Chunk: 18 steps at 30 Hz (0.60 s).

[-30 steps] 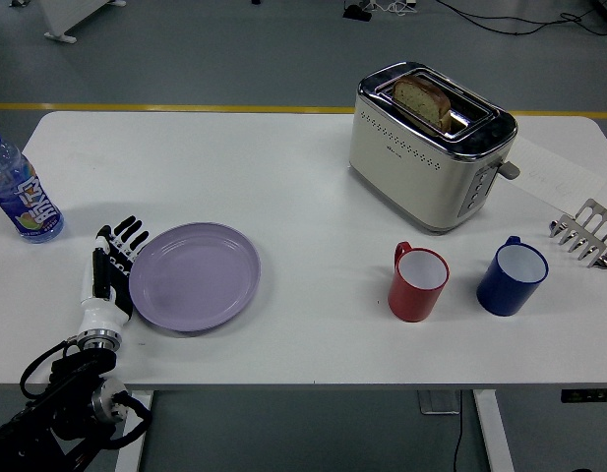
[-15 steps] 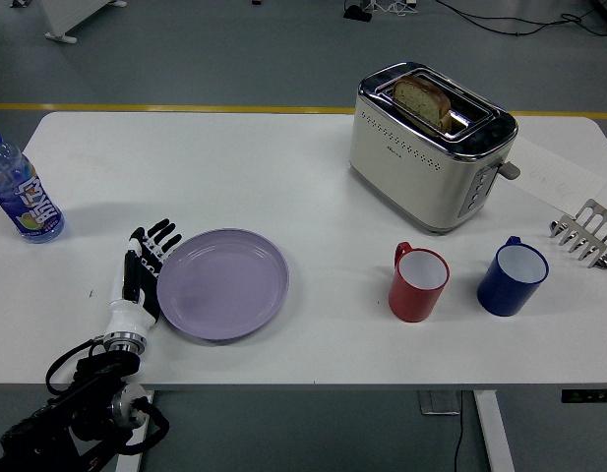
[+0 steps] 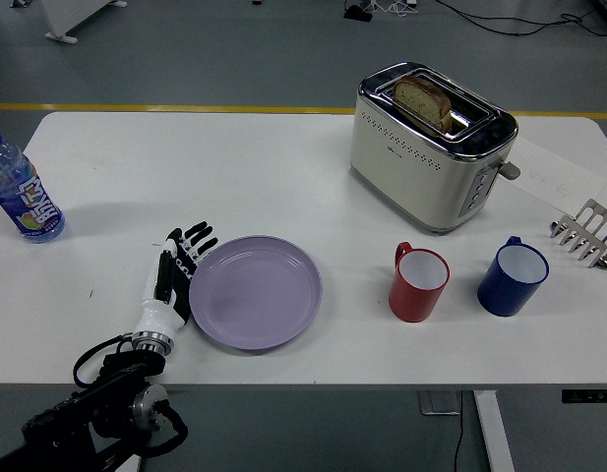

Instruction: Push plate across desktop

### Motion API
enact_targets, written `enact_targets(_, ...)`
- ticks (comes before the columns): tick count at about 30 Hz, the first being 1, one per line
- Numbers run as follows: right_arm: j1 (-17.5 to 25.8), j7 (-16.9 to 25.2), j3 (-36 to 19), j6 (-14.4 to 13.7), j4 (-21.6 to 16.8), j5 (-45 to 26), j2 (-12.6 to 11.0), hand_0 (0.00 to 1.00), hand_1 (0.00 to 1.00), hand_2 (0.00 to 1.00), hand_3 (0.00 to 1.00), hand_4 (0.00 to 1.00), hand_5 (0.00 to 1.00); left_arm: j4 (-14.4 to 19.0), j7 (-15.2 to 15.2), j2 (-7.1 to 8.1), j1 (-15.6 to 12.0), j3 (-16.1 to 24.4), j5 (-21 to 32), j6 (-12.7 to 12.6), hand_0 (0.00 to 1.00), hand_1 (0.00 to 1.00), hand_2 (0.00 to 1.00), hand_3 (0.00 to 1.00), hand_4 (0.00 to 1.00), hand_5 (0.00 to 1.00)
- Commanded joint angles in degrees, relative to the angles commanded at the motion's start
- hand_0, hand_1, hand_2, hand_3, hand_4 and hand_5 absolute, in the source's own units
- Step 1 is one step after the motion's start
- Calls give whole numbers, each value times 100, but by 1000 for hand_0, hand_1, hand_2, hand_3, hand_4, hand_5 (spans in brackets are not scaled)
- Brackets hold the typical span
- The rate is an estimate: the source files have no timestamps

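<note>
We see the left hand (image 3: 172,275), fingers straight and spread, holding nothing, its edge pressed against the left rim of the round lilac plate (image 3: 256,291). The plate lies flat on the white desk (image 3: 234,167), just to the hand's right, face up; being circular, it shows no long axis. Farther to the right of the hand stand a red mug (image 3: 418,283) and a blue mug (image 3: 512,276); a cream toaster holding bread (image 3: 429,143) sits beyond, to its far right.
</note>
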<state>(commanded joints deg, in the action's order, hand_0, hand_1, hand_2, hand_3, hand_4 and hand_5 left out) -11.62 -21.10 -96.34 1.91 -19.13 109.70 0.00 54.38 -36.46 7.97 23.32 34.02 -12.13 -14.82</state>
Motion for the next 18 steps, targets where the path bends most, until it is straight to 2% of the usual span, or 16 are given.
enact_targets(10, -29, 28, 0, 0, 10, 1, 0, 571, 534, 614, 599, 98, 570, 13, -17, -17, 279, -590, 235, 6, 712, 751, 782, 687, 416, 998)
enact_targets(18, -43, 39, 5, -1, 13, -4, 0, 571, 533, 614, 599, 98, 569, 0, -31, -65, 414, -784, 330, 2, 713, 752, 783, 687, 416, 998)
